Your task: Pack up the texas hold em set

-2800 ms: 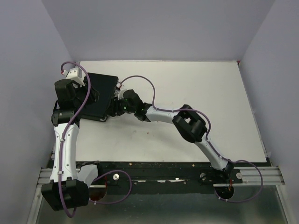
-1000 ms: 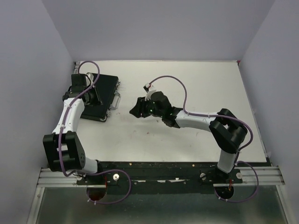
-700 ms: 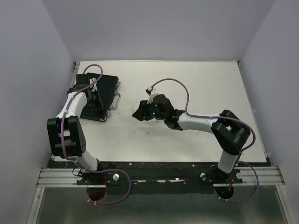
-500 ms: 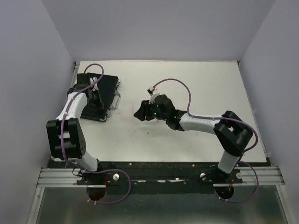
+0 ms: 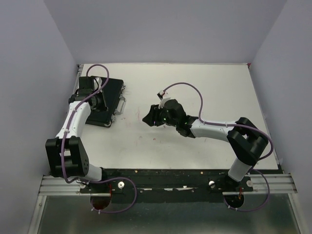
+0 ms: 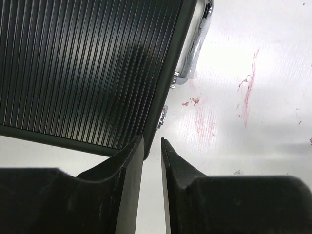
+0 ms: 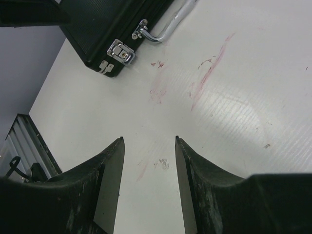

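**Case shut, latches are the doubt**

The case (image 5: 108, 97) lies closed at the table's (image 5: 204, 92) far-left corner, handle side facing the middle. The left gripper (image 5: 99, 103) hangs over its lid, fingers drawn to a narrow slit with nothing between them. The right gripper (image 5: 148, 118) sits mid-table, well apart from the case, jaws moderately apart and empty.

Risk, as I judge it: the case lies near the left edge, so a sideways push from the left arm could slide it off or skew it. If a clasp is loose, lifting by the handle could spill the chips.

The left wrist view looks down the ribbed lid (image 6: 87, 63) and shows its fingertips (image 6: 152, 141) at the front rim, just beside a small clasp (image 6: 162, 117). The right wrist view shows the front face instead: a silver latch (image 7: 120, 51) and the handle (image 7: 161, 31) (fastened or not, I cannot tell), plus red smears (image 7: 209, 63) on the table. The top view alone shows both arms together.
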